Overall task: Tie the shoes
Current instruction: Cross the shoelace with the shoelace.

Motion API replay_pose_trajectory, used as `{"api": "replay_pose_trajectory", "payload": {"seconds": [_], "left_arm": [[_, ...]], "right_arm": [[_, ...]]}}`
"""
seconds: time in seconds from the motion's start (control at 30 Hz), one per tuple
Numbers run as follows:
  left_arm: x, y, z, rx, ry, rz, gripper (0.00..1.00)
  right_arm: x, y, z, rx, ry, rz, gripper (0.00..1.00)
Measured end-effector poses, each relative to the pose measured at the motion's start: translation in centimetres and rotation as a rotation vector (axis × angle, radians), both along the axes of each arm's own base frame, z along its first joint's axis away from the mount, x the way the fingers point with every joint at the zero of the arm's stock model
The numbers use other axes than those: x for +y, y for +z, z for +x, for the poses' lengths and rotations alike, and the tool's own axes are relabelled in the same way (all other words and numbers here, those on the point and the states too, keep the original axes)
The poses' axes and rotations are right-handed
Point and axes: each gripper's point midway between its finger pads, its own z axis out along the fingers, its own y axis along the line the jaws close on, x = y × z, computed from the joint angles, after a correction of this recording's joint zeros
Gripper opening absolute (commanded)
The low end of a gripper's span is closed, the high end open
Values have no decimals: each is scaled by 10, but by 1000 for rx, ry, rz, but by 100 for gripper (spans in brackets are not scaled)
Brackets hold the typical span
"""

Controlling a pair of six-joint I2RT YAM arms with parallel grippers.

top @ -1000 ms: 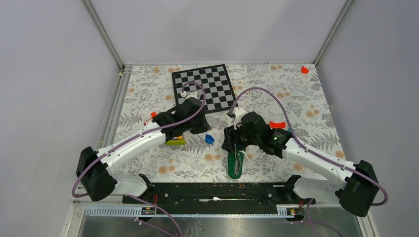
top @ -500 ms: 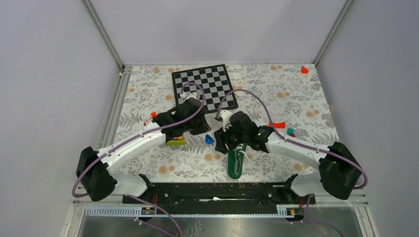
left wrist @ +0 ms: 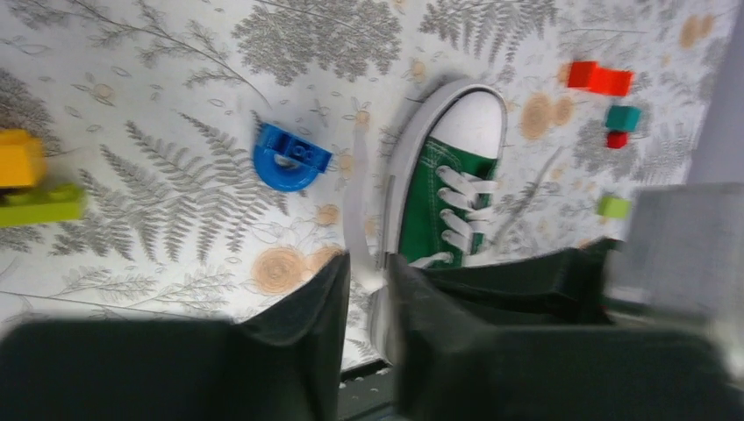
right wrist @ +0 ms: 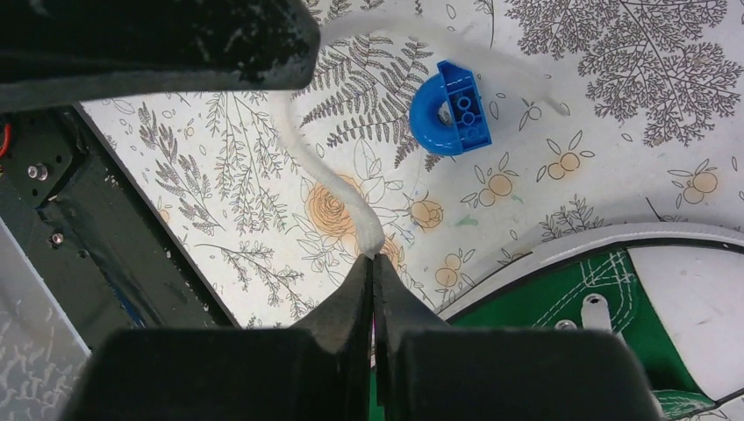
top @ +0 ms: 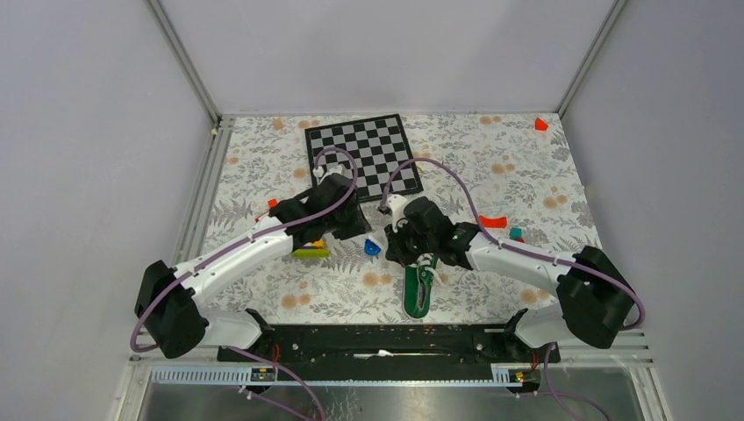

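Observation:
The green shoe (top: pixel 419 289) lies on the flowered table near its front edge, white toe cap (left wrist: pixel 474 123) pointing away from the arm bases. One white lace (right wrist: pixel 325 184) rises from it. My right gripper (right wrist: pixel 375 261) is shut on that lace just above the shoe's side (right wrist: pixel 561 316). In the top view the right gripper (top: pixel 397 253) hangs over the shoe's toe end. My left gripper (top: pixel 358 230) is close beside it on the left. In the left wrist view the lace (left wrist: pixel 355 193) runs into the narrow gap of the left gripper (left wrist: pixel 368 272), whose jaws stand slightly apart.
A blue arch block (top: pixel 372 247) lies just left of the shoe. Yellow and green bricks (top: pixel 311 250) sit under the left arm. A chessboard (top: pixel 361 156) lies behind, small red blocks (top: pixel 493 221) to the right, and the black base rail (top: pixel 386 338) at the front.
My right arm swung left toward the left gripper and its jaws, open before, closed on the lace. The left gripper's jaws have parted a little.

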Motion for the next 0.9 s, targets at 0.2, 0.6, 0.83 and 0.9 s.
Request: {"api": "replay_pose_trajectory", "payload": {"seconds": [0.2,0.6,0.83,0.9], "left_arm": [[7,-16,-2,49,23,-4,98],[-31,-45,-31,234,-37,-240,96],[-47,-57,-35,327,-5,-342,88],[-54,-58,-33,338,-5,-370,84]], "right_arm": [[-8,6,-4,-11,-30,23,0],[-27,2,-11,-24,-90,17,0],[-27,2,-12,-18,-95,19,0],[-27,2,-12,-17,-96,20,0]]}}
